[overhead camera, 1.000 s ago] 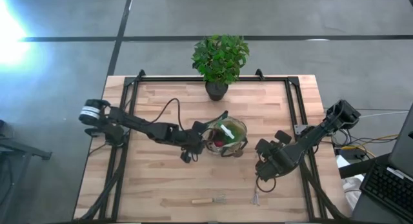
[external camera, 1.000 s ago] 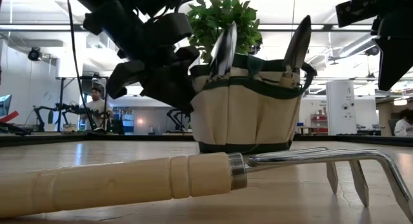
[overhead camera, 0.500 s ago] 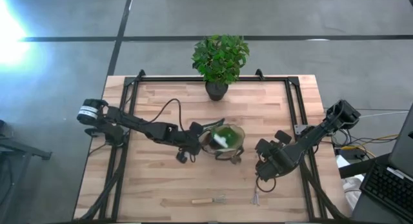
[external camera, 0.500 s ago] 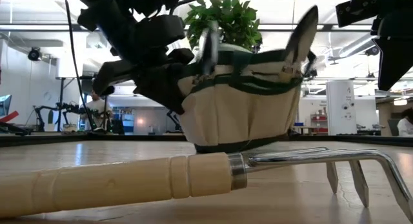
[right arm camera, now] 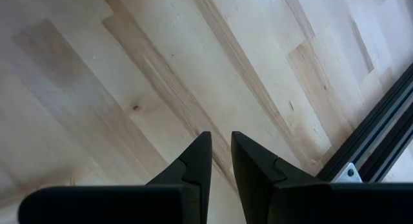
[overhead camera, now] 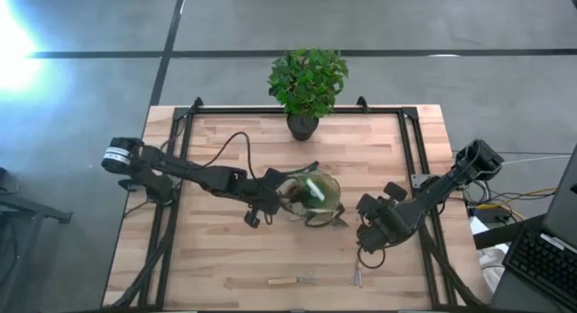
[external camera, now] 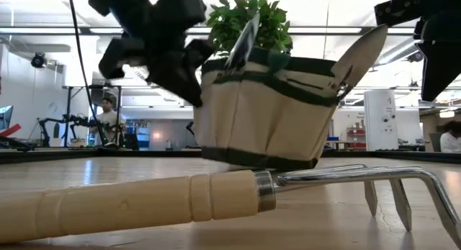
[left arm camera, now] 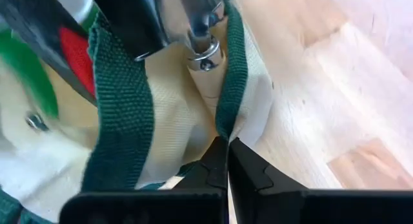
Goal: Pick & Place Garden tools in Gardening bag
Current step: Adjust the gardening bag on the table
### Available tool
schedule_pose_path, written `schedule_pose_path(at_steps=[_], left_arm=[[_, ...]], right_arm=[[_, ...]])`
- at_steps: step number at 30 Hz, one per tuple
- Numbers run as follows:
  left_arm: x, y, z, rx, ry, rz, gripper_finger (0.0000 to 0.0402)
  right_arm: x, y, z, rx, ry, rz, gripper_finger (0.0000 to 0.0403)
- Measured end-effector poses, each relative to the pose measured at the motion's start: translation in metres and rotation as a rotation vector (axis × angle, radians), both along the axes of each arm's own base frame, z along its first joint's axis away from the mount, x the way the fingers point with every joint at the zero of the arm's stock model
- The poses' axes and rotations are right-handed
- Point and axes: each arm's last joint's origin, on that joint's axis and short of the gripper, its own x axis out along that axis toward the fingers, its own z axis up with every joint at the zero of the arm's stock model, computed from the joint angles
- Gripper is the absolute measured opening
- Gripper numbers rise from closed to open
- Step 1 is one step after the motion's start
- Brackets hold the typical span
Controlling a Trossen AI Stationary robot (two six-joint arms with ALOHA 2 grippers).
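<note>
The left hand (left arm camera: 227, 161) pinches the gardening bag (external camera: 266, 113) rim, tilting it on the counter (overhead camera: 225, 250). The right hand (right arm camera: 219, 153) waits nearby, slightly parted, empty.

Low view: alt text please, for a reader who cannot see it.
The left gripper pinches the rim of the gardening bag, tipping it, trowel blades poking out. A wooden-handled rake lies in front.

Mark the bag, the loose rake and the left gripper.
bag (external camera: 263, 113): low view, front fabric wall.
rake (external camera: 130, 201): low view, wooden handle.
left gripper (left arm camera: 227, 161): left wrist view, fingertips pinching bag rim.
</note>
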Motion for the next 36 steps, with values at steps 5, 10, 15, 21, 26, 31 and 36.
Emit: schedule_pose_path(at_steps=[5,10,15,21,26,31,36], left_arm=[[0.001,0.000,0.009,0.020,-0.009,-0.032,0.0001],[-0.001,0.000,0.008,0.005,0.016,-0.033,0.0001],[-0.004,0.000,0.005,-0.025,0.057,-0.009,0.0001],[-0.009,0.000,-0.006,-0.056,0.100,0.019,0.0001],[-0.012,0.000,-0.011,-0.058,0.116,0.025,0.0005],[-0.012,0.001,-0.011,-0.052,0.117,0.026,0.0022],[-0.012,0.001,-0.012,-0.034,0.117,0.025,0.0034]], right_arm=[[0.000,0.000,0.000,0.002,-0.004,-0.001,0.0052],[0.000,0.000,0.000,0.002,-0.005,-0.002,0.0052],[0.000,0.000,0.000,0.003,-0.006,-0.003,0.0052],[0.001,0.000,0.000,0.004,-0.007,-0.003,0.0052],[0.001,0.000,0.000,0.005,-0.008,-0.003,0.0052],[0.001,0.001,0.000,0.008,-0.011,-0.003,0.0052],[0.001,0.001,0.000,0.010,-0.014,-0.003,0.0052]])
